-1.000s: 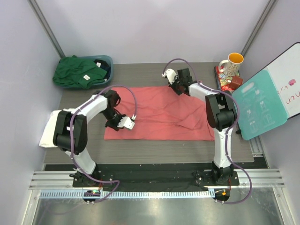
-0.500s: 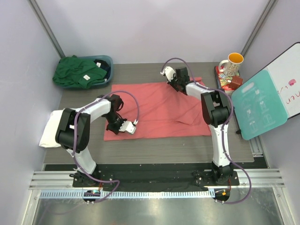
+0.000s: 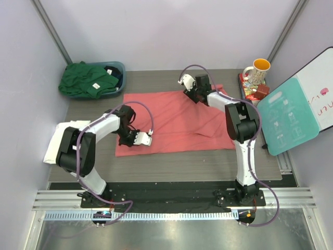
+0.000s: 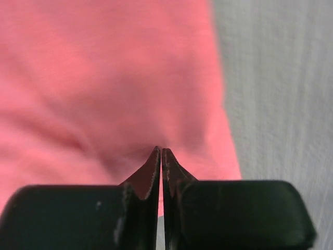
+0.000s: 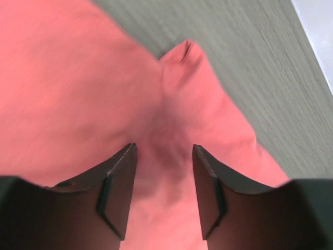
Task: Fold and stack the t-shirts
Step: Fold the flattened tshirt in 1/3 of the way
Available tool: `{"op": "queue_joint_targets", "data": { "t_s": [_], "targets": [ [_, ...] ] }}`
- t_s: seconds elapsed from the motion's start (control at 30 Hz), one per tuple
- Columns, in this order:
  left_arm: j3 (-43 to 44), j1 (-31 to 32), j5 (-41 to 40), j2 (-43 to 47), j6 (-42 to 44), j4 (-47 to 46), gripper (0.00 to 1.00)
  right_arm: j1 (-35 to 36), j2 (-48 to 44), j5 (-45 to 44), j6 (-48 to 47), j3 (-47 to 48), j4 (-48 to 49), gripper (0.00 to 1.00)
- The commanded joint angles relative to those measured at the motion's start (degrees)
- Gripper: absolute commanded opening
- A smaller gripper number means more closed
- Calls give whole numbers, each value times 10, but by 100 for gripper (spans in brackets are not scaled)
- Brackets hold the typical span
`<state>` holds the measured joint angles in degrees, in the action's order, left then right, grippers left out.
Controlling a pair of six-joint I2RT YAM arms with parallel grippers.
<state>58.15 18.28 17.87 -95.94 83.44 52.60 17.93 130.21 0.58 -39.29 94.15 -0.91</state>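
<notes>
A coral-red t-shirt (image 3: 177,122) lies spread flat across the middle of the table. My left gripper (image 3: 137,139) sits at its near left corner. In the left wrist view the left gripper (image 4: 161,151) shows its jaws together but for a hairline slit, tips on the coral cloth (image 4: 104,78) near its edge. My right gripper (image 3: 193,95) is at the shirt's far edge; in the right wrist view this gripper (image 5: 164,148) stands open over the cloth (image 5: 78,88). A dark green t-shirt (image 3: 86,79) fills the teal tub (image 3: 121,67). A white t-shirt (image 3: 54,145) lies folded at the left edge.
At the far right stand a patterned mug (image 3: 256,71) and small red items (image 3: 257,92). A teal board (image 3: 286,121) and a whiteboard (image 3: 322,88) lean at the right side. Bare grey tabletop (image 3: 171,166) runs along the near edge.
The right gripper's jaws have parted and let go of the shirt's far edge after carrying it back and left. The left gripper has shifted slightly at the near left corner.
</notes>
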Motion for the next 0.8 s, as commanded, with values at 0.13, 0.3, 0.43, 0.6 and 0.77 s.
{"op": "queue_joint_targets", "data": {
  "t_s": [0.13,0.3,0.43,0.6,0.77],
  "targets": [
    [-7,-1,32,111,-202,-230,30,9,-179,12,9,-78,-56,64],
    [-3,-1,2,128,-232,-295,34,9,-276,18,-2,-153,-125,61],
    [-35,1,-88,97,-202,-370,27,10,-356,23,-57,-281,-161,37],
    [-36,-12,-189,17,-185,-514,0,8,-442,29,-114,-386,-195,1],
    [40,-33,-205,-55,-198,-553,0,8,-488,47,-117,-440,-231,1]
  ]
}}
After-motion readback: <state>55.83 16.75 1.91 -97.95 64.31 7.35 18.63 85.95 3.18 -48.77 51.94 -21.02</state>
